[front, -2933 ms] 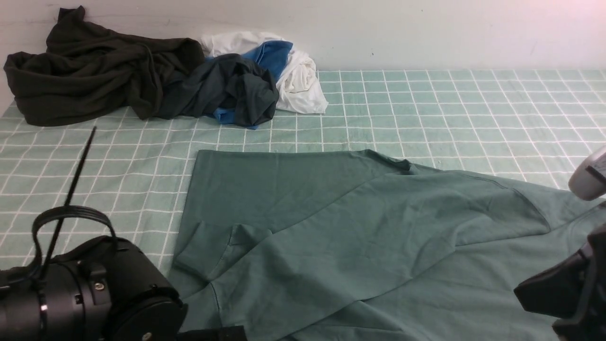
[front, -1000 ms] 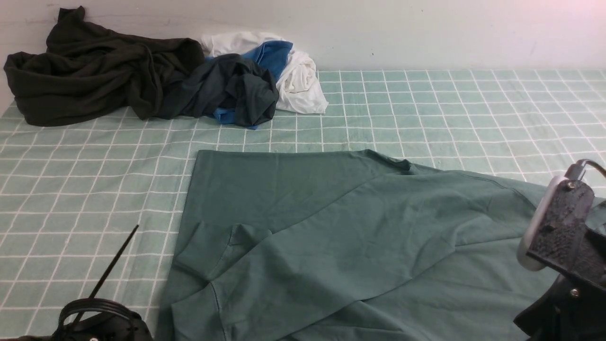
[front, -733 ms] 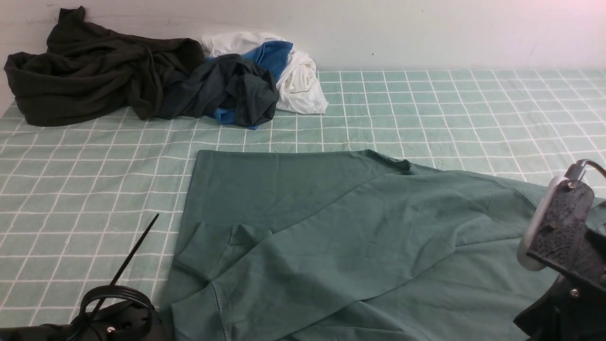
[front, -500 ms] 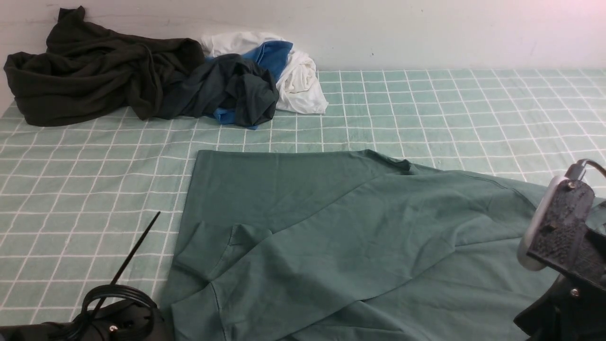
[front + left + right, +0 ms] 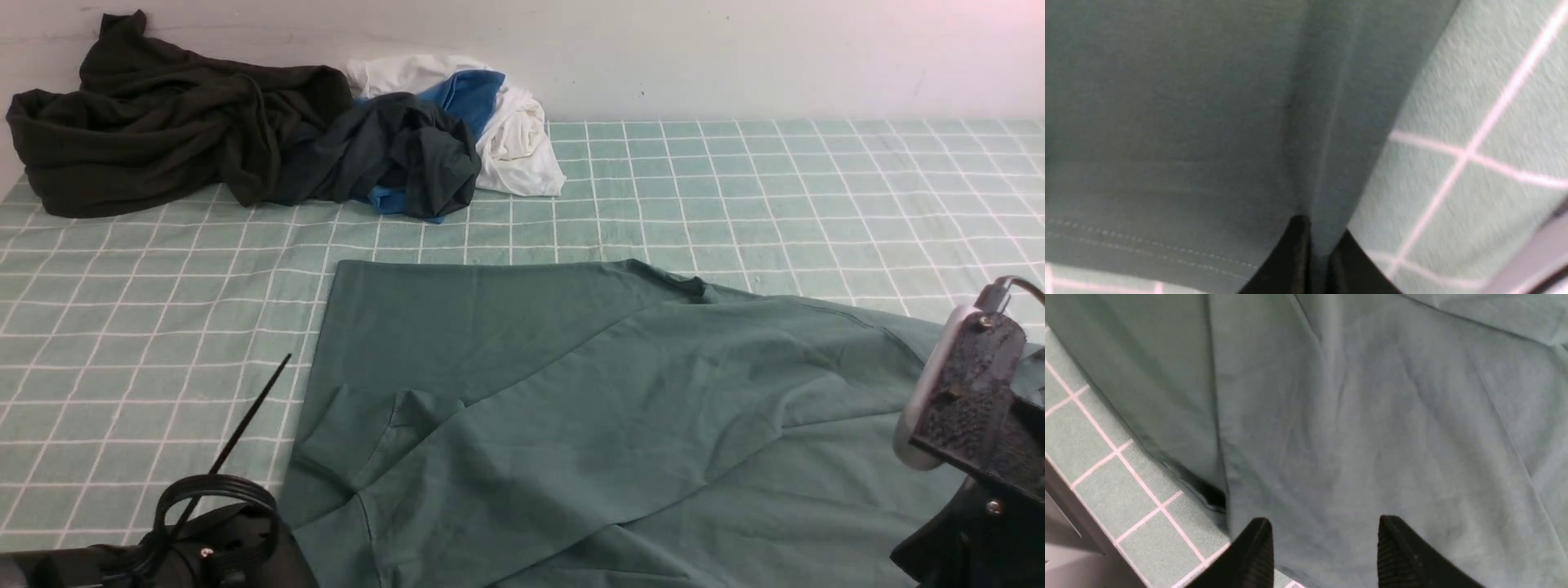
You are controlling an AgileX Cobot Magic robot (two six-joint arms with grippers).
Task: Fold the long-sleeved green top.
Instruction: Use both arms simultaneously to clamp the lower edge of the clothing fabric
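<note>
Jaws of the left gripper (image 5: 1319,234) are clamping tight on a raised fold of the top (image 5: 571,408), pinching it at the cloth's edge, with the checked sheet (image 5: 1474,102) lying just beside the grip. The right gripper (image 5: 1325,522) is standing partly open and holding nothing. The top is lying spread beneath and ahead of it. Its tips are not touching the cloth.

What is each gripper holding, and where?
The left gripper pinches the green long-sleeved top by an edge fold near its hem; the right gripper is open, holding nothing.
</note>
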